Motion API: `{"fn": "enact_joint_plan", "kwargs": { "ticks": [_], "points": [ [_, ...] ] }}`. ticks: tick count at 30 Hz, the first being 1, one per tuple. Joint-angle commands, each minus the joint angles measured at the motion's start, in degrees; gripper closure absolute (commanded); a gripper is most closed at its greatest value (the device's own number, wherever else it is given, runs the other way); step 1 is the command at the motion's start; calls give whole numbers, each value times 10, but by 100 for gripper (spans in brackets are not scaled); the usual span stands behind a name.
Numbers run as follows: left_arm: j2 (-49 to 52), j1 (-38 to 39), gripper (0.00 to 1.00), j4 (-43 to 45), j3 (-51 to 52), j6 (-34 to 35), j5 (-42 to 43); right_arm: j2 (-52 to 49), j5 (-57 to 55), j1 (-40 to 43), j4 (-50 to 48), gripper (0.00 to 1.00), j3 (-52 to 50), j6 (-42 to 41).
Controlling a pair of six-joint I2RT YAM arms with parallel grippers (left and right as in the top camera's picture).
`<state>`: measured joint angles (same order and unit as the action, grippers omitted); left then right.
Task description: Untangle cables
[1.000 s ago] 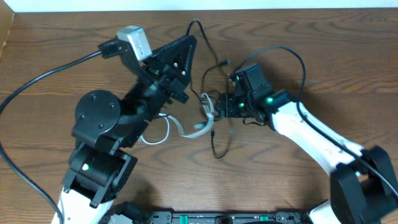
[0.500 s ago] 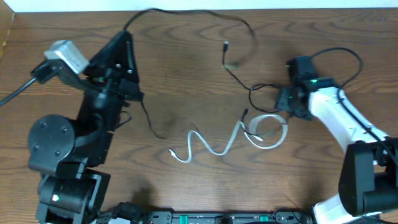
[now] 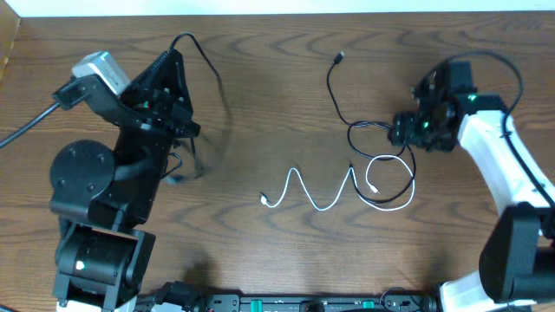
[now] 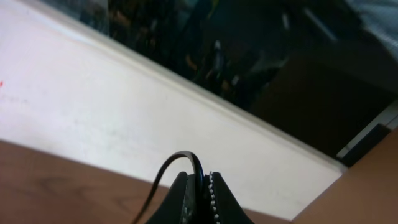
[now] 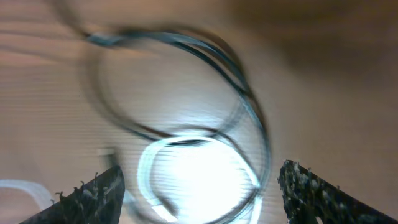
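Note:
The white cable (image 3: pixel 321 204) lies in waves at the table's middle and ends in a loop (image 3: pixel 401 198) on the right. The loop shows blurred in the right wrist view (image 5: pixel 186 149). A thin black cable (image 3: pixel 334 91) runs from a plug at the back down into coils over that loop. My right gripper (image 3: pixel 402 130) hangs open over these coils (image 5: pixel 199 193); nothing is between its fingers. My left gripper (image 3: pixel 177 59) is shut on another stretch of thin black cable (image 3: pixel 215 91), which arcs up and hangs down to a plug by the arm. The left wrist view shows the strand pinched in the jaws (image 4: pixel 200 186). No link between the two black stretches shows.
A thick black robot cable (image 3: pixel 26 130) crosses the left side of the table. The left arm's base (image 3: pixel 87 178) stands at the front left. A white wall edge (image 3: pixel 277 7) runs along the back. A dark rail (image 3: pixel 303 303) lies at the front edge.
The black cable no longer spans the back of the table: one stretch now hangs by my left gripper, another lies on the right. The white cable shifted right. My right gripper moved to the right.

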<state>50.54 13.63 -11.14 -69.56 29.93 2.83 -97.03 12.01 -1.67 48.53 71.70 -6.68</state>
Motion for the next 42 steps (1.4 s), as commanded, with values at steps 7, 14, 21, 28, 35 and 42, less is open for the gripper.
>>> {"fn": "enact_joint_plan", "kwargs": {
  "ticks": [7,14,21,28,35,42],
  "points": [
    [54,-2,93,-13,-10,-10,183,52,313,-9,-15,24,56,84],
    [102,-2,92,3,-10,-7,344,91,548,-33,-76,22,56,252],
    [129,0,93,32,-10,-5,495,158,502,-85,-167,19,56,229],
    [144,20,92,37,-10,-6,589,172,478,-135,-208,24,56,230],
    [148,26,92,35,-10,-6,596,172,443,-142,-237,80,56,166],
    [152,26,70,35,-9,-11,595,173,309,-140,-273,99,56,8]
  ]
}}
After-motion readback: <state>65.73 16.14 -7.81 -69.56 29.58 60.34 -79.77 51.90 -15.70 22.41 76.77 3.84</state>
